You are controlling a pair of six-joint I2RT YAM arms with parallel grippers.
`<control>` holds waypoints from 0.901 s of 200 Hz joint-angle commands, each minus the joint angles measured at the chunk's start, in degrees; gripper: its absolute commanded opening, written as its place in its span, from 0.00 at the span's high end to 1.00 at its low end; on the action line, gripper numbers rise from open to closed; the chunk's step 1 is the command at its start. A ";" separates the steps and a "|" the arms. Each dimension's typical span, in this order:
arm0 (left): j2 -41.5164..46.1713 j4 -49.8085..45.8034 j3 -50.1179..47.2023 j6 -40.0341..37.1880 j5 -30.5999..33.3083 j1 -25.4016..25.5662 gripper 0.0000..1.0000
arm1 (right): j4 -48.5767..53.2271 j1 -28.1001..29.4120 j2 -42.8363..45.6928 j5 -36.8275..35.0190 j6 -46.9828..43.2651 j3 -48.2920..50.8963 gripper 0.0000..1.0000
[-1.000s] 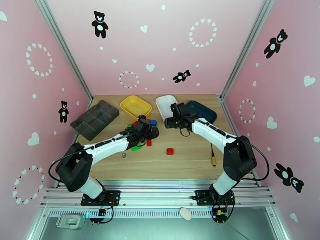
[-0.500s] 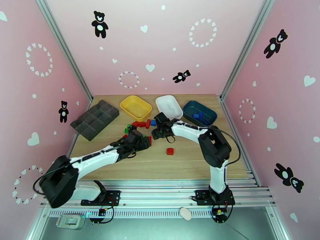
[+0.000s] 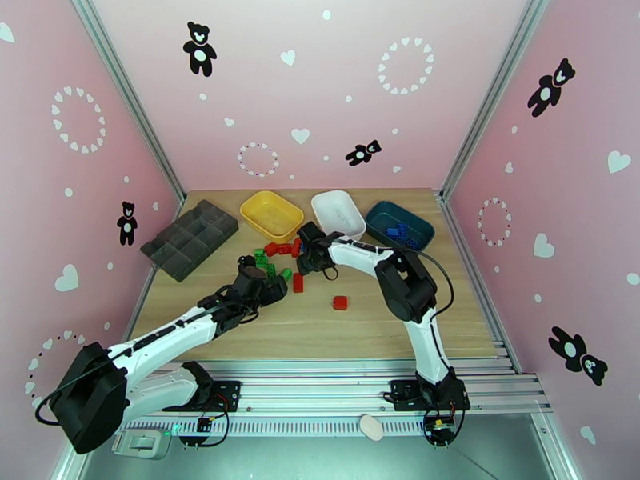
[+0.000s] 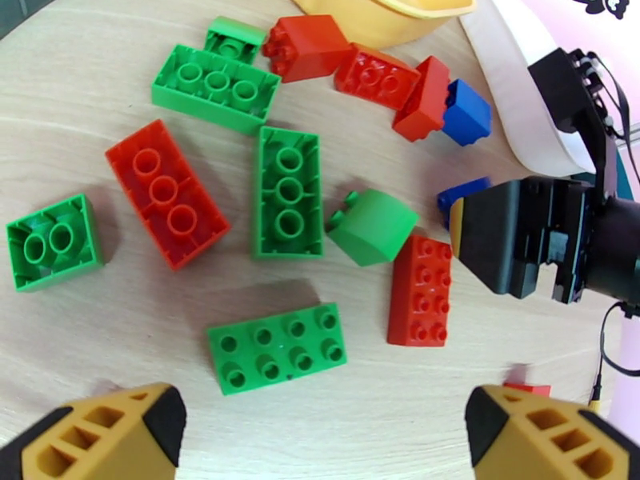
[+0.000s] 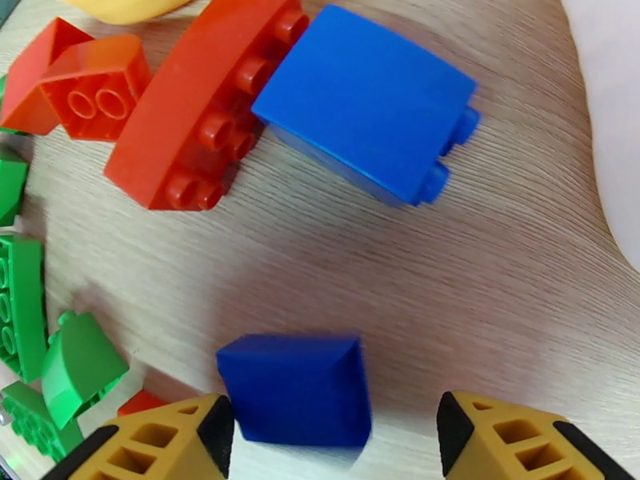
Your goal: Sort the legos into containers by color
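Red, green and blue legos [image 3: 276,256] lie in a loose pile in front of the yellow tray [image 3: 272,214]. The white tray [image 3: 338,211] holds nothing. Blue bricks lie in the dark teal tray [image 3: 400,226]. My left gripper [image 3: 264,286] hovers open at the pile's near side, and in the left wrist view a green flat brick [image 4: 278,348] lies just ahead of its fingers [image 4: 104,434]. My right gripper [image 5: 336,442] is open and low over the pile's right end. A small blue brick [image 5: 296,386] sits between its fingers, close to the left one. A bigger blue brick [image 5: 368,106] lies beyond.
One red brick [image 3: 340,302] lies alone near the table's middle. A dark grey organizer tray [image 3: 190,238] stands at the back left. The two grippers are close together over the pile, and the right gripper [image 4: 528,242] shows in the left wrist view.
The right gripper swung from beside the white tray leftward and down to the pile's blue bricks. The left arm drew back toward the near left, off the pile.
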State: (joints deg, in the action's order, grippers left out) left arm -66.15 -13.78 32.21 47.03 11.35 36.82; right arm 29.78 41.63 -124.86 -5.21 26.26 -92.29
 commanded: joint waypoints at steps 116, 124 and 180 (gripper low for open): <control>-9.53 4.60 7.99 -1.24 -6.93 -0.43 0.02 | 0.01 -0.95 7.94 -0.91 0.45 3.89 0.56; -11.33 5.65 9.69 -1.49 -8.14 -0.44 0.02 | -0.39 -1.93 9.90 -0.51 0.54 5.53 0.56; -27.60 8.59 28.77 -3.31 -14.97 3.73 0.02 | -0.31 -13.51 24.62 1.52 -0.64 15.20 0.56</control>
State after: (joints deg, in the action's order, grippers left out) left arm -87.53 -7.38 51.92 45.91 0.99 37.78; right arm 29.50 33.06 -106.61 -4.34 26.13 -80.29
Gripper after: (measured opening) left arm 0.983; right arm 0.437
